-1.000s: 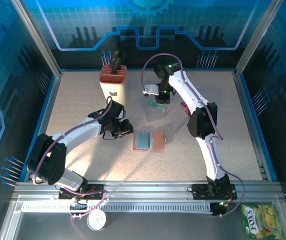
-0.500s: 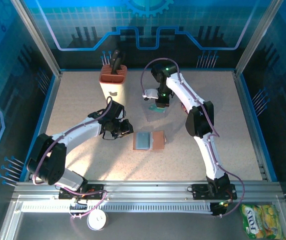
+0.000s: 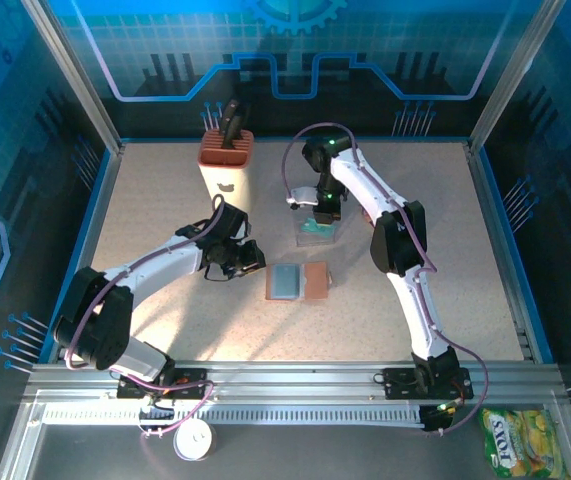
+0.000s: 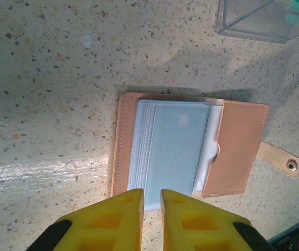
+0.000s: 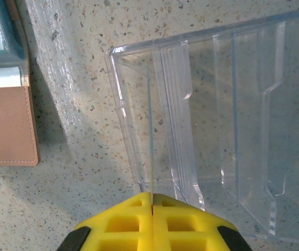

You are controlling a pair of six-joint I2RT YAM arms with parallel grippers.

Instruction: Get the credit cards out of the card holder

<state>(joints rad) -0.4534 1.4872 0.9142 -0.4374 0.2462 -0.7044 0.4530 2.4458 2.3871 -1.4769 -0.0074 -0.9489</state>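
Note:
The card holder (image 3: pixel 310 282) lies open mid-table, brown (image 4: pixel 238 146) with blue-grey pockets; its flap (image 5: pixel 5 125) shows at the left of the right wrist view. My left gripper (image 3: pixel 255 258) (image 4: pixel 152 192) stands beside the card holder's back left corner. Its jaws are a narrow slit apart with nothing between them. My right gripper (image 3: pixel 325 210) (image 5: pixel 152 194) is shut on a credit card (image 5: pixel 150 130), seen edge-on as a thin line reaching into the clear tray (image 5: pixel 233 104). From above, the teal credit card (image 3: pixel 315 230) sits at the tray (image 3: pixel 302 241).
A white and orange block (image 3: pixel 225 160) holding dark handles stands at the back left. The clear tray's corner (image 4: pixel 254 23) lies just beyond the card holder. A yellow-green snack packet (image 3: pixel 520 440) lies off the table, front right. Frame posts and blue walls ring the table.
My right gripper has come down and slightly nearer with the teal card, from above the table to the clear tray. The left arm and the card holder have not moved.

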